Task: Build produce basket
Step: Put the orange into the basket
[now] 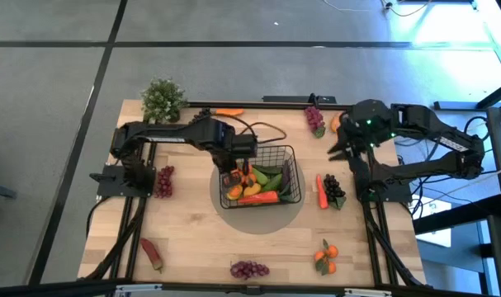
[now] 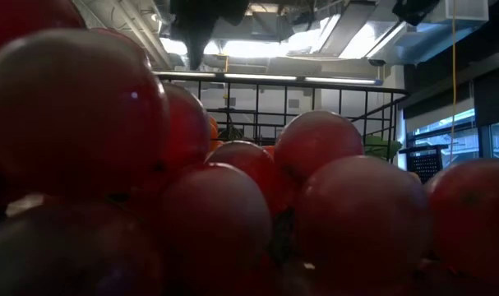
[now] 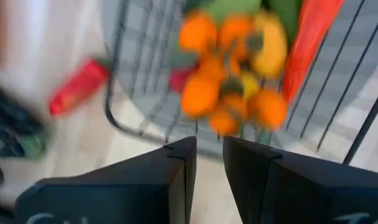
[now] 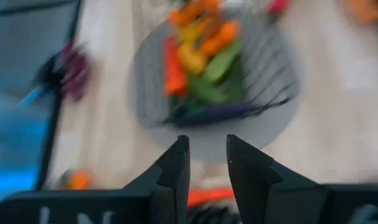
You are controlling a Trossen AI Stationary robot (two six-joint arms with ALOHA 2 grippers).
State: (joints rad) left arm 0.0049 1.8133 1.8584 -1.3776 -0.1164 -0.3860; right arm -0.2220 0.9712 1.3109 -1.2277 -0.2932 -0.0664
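"Two items to confirm: the state of each gripper, and the bearing of the next piece."

"Item one. My left gripper (image 3: pixel 208 146) hung directly over the basket (image 1: pixel 293 165), wrist pitched down. Its fingers were parted by a narrow gap with nothing between them. The produce already loaded, including an orange cluster (image 3: pixel 229 93), lay just beneath it. My right gripper (image 4: pixel 207 146) stood above the table to the basket's right. Its fingers were likewise a little apart and empty, and the forearm was folded back toward its base."

"And the bearing?"

"Item two. The carrot (image 1: pixel 322 191) lay near the basket's right wall, just beside the dark grapes (image 1: pixel 335 190). Its long axis ran from the near table edge toward the far edge, parallel to that wall. My right gripper was the nearer one, with the carrot lying toward the near edge from it. In the right wrist view the carrot appeared to lie along the line joining my fingers, so I judged a wrist turn necessary before any descent. Farther out, purple grapes (image 1: pixel 164 180) lay left of the basket, nearer my left arm. A red pepper (image 1: pixel 151 253), red grapes (image 1: pixel 248 269) and oranges (image 1: pixel 325 257) lay along the near edge."
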